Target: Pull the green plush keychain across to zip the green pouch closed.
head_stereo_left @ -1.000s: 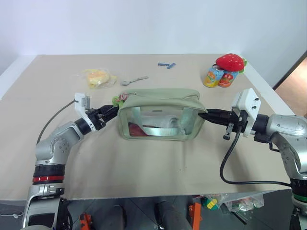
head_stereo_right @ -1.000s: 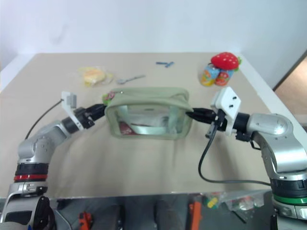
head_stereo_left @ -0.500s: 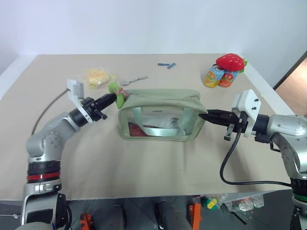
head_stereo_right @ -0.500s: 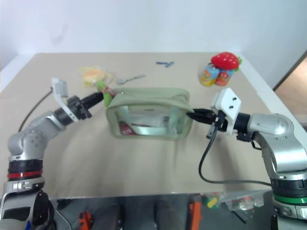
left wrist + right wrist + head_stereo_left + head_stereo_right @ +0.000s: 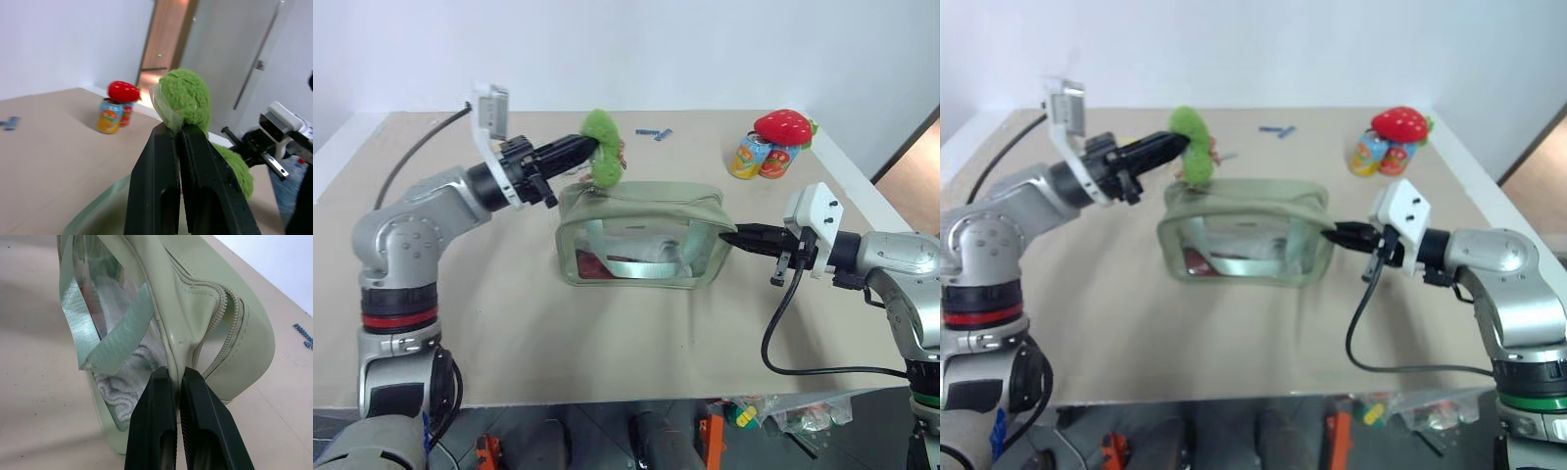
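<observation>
Left claw (image 5: 592,147) lifted green plush keychain (image 5: 603,162), ring upright above green pouch (image 5: 641,235)

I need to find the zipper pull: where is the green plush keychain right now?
In the left eye view the green plush keychain is pinched in the left gripper, lifted above the green pouch's left end.

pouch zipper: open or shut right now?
Open. On the pale sage-green fabric pouch, the two zipper tracks lie apart near the right gripper.

green plush keychain (image 5: 602,149): lime green | green pouch (image 5: 641,235): pale sage, clear windows | strawberry (image 5: 782,125): red
</observation>
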`<act>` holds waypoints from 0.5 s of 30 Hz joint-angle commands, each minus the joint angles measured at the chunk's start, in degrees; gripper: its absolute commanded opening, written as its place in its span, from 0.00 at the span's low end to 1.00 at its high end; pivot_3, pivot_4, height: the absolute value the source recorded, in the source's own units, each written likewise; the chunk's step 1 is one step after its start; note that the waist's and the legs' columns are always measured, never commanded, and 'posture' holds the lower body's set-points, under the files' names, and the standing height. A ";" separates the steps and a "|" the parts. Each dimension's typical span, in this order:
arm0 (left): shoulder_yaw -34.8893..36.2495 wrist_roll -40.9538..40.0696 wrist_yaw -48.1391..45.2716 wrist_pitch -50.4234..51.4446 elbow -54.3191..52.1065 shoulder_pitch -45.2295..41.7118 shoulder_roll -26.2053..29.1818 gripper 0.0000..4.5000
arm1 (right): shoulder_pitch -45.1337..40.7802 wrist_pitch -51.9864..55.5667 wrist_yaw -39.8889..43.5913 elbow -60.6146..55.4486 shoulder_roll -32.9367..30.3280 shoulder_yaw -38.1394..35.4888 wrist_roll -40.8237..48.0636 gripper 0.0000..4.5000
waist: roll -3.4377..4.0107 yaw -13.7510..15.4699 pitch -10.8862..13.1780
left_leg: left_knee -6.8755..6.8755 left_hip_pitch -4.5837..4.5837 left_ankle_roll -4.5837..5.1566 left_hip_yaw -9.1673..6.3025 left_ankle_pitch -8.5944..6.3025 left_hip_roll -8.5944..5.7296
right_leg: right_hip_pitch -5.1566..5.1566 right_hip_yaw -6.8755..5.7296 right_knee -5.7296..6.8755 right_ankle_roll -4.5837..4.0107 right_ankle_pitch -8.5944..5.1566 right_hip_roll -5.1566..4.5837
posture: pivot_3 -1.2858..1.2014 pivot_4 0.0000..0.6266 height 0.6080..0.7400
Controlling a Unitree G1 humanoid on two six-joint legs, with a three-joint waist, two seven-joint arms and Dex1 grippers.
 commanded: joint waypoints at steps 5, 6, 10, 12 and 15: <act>-3.52 2.13 -2.05 2.34 -0.14 -0.69 1.52 0.01 | 0.13 -1.04 -0.37 -1.43 -0.69 -0.72 -0.36 0.00 | 0.00 -0.01 0.00 | -0.01 0.00 -0.02 -0.01 0.02 0.00 | 0.00 0.00 0.01 0.00 0.00 0.01 | 0.52 0.24 1.00; -3.58 2.49 -2.13 2.48 0.10 -0.78 1.81 0.01 | 0.29 -1.07 -0.43 -1.53 -0.71 -0.77 -0.38 0.00 | 0.00 0.00 0.00 | -0.01 0.00 -0.03 -0.01 0.02 0.00 | 0.00 0.00 0.01 0.00 0.00 0.01 | 0.52 0.24 1.00; -4.03 4.18 -2.94 2.11 0.53 -0.94 2.98 0.30 | 0.39 -1.12 -0.64 -1.64 -0.67 -0.63 -0.40 0.00 | 0.00 0.00 0.00 | 0.00 0.00 -0.04 -0.01 0.02 0.00 | 0.00 -0.01 0.01 0.00 0.00 0.01 | 0.52 0.24 1.00; -4.54 4.44 -4.45 2.46 -0.12 -0.89 4.11 0.43 | 0.17 -1.18 -0.63 -1.51 -0.63 -0.47 -0.43 0.00 | 0.00 -0.01 0.00 | 0.00 0.01 -0.04 -0.01 0.03 0.00 | 0.00 0.00 0.01 0.00 0.00 0.01 | 0.52 0.24 1.00; -5.53 5.98 -6.62 2.20 -1.16 -0.51 6.73 0.68 | -0.48 -1.43 -0.47 -0.93 -0.55 -0.10 -0.59 0.00 | 0.00 -0.01 0.00 | -0.01 0.00 -0.04 -0.01 0.02 0.00 | 0.00 -0.02 0.00 -0.01 0.00 0.00 | 0.52 0.24 1.00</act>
